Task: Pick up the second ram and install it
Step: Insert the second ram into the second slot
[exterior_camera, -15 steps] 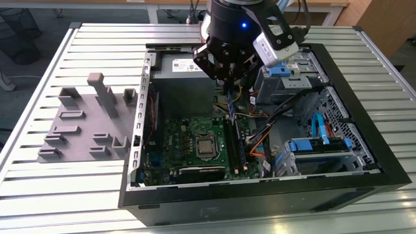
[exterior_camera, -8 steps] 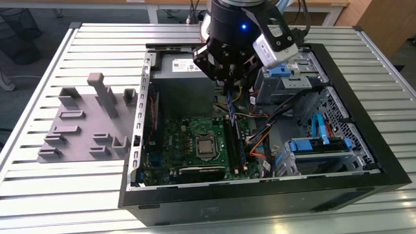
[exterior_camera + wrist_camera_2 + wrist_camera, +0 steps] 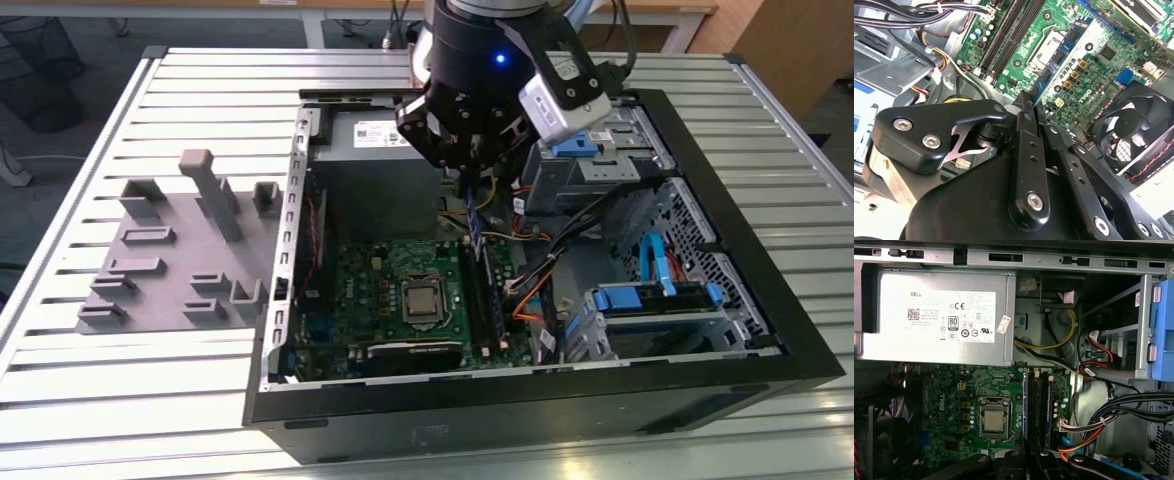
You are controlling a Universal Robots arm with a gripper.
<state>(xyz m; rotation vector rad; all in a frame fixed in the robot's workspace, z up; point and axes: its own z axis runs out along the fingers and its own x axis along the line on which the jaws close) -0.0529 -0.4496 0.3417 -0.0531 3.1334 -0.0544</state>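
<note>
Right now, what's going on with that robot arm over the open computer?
The arm's gripper hangs inside the open computer case, above the motherboard and close to the memory slots beside the processor socket. In the second wrist view a thin dark stick, apparently the second ram, stands edge-on between the gripper's fingers, pointing down toward those slots. It is not seated yet. The gray fixture blocks sit on the table at the exterior view's left.

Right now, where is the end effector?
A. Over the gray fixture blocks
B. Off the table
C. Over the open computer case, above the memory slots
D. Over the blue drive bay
C: in the exterior view the end effector hangs inside the open computer case, over the memory slots.
</note>
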